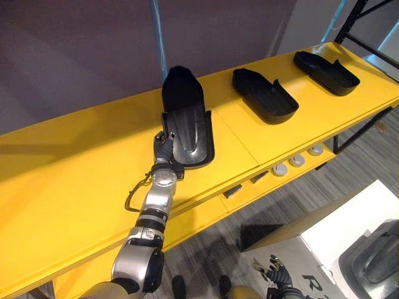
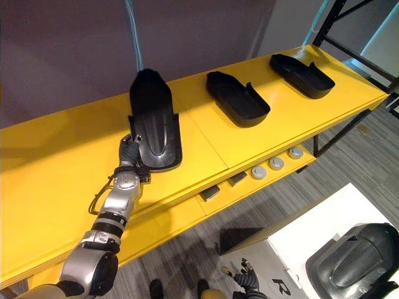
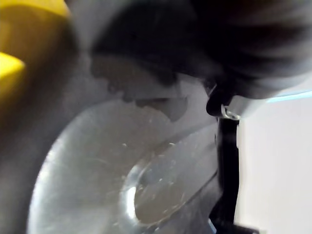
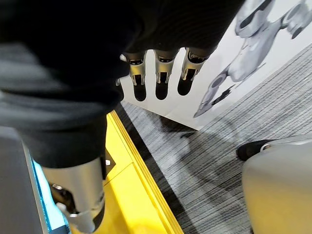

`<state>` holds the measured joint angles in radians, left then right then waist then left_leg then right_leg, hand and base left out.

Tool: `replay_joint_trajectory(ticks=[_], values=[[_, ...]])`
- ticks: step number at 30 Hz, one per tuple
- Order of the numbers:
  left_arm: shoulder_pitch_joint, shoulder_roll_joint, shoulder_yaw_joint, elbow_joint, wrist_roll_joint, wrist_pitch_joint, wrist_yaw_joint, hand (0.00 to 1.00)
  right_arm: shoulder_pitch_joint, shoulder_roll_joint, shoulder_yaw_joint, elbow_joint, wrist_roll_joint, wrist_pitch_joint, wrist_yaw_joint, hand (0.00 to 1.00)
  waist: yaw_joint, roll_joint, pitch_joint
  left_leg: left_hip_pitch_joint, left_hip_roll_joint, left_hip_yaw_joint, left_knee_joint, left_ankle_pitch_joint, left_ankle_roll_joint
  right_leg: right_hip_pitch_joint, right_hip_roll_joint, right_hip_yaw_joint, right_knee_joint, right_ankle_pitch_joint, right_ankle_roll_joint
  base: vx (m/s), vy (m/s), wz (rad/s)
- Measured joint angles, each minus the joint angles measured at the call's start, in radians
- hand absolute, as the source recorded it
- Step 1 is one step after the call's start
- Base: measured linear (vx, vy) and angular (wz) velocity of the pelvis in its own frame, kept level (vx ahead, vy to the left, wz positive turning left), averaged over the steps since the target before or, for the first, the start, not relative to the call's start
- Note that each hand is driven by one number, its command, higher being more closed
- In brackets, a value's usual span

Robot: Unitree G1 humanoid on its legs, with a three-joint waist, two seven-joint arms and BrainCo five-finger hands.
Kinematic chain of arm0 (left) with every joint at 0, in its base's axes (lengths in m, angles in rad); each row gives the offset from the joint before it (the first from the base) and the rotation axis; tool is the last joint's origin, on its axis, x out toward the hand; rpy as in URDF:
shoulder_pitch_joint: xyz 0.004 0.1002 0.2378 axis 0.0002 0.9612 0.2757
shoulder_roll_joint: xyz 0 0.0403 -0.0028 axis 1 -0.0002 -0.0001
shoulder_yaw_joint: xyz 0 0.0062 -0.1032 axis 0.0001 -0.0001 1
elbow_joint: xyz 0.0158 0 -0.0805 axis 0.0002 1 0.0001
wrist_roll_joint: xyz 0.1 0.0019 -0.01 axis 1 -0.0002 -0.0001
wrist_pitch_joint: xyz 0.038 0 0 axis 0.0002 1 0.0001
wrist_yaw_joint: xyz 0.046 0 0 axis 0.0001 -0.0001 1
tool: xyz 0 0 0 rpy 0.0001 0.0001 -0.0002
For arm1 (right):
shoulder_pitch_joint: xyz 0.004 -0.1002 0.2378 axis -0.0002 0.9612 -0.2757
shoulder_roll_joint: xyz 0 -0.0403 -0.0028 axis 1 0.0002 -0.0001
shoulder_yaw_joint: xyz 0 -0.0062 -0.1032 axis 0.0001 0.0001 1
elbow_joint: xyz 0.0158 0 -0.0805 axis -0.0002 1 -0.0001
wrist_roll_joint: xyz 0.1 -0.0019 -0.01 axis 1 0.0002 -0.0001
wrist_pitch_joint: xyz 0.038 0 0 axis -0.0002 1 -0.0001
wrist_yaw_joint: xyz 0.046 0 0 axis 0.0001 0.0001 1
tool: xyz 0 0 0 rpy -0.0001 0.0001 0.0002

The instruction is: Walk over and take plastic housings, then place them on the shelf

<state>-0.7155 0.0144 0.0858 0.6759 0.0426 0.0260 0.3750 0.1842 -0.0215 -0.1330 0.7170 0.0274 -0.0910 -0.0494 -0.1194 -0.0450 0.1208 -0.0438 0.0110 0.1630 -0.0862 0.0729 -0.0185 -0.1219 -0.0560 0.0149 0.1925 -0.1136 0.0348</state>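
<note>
At centre-left I see my left hand (image 1: 163, 148) against the near left corner of the plastic housing (image 1: 186, 118), which is tilted on the yellow shelf (image 1: 68, 174) with its far end raised. I cannot tell whether the fingers grip it. A second housing (image 1: 265, 94) and a third housing (image 1: 327, 71) sit toward the upper right. At the lower right, my right hand (image 4: 162, 73) hangs with its fingers relaxed and empty.

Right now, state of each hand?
Left hand: against the near end of the black housing on the yellow shelf; grip cannot be told.
Right hand: open, holding nothing.
</note>
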Motion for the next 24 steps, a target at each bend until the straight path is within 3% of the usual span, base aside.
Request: replay_joint_trajectory(ticks=[9, 21, 24], values=[[-0.021, -0.040, 0.007, 0.025, -0.175, -0.017, 0.018, 0.00, 0.005, -0.001, 0.002, 0.001, 0.003, 0.000, -0.001, 0.00, 0.000, 0.008, 0.005, 0.010, 0.000, 0.000, -0.004, -0.003, -0.004, 0.010, 0.000, 0.002, 0.001, 0.000, 0.000, -0.03, 0.008, -0.01], [-0.036, -0.087, 0.002, 0.048, -0.219, -0.032, 0.060, 0.00, -0.018, -0.024, 0.002, 0.011, 0.003, 0.001, -0.001, 0.00, -0.002, 0.027, 0.016, 0.028, -0.003, -0.027, -0.001, 0.003, -0.001, 0.038, -0.001, -0.013, -0.002, -0.001, 0.000, -0.02, 0.005, 0.05], [-0.005, -0.084, -0.021, -0.043, -0.213, -0.031, 0.094, 0.00, -0.024, -0.026, 0.015, 0.020, 0.003, 0.001, -0.004, 0.00, -0.004, 0.028, 0.017, 0.028, -0.002, -0.030, -0.001, 0.007, -0.003, 0.039, -0.001, -0.018, -0.001, -0.001, 0.000, -0.04, 0.005, 0.03]])
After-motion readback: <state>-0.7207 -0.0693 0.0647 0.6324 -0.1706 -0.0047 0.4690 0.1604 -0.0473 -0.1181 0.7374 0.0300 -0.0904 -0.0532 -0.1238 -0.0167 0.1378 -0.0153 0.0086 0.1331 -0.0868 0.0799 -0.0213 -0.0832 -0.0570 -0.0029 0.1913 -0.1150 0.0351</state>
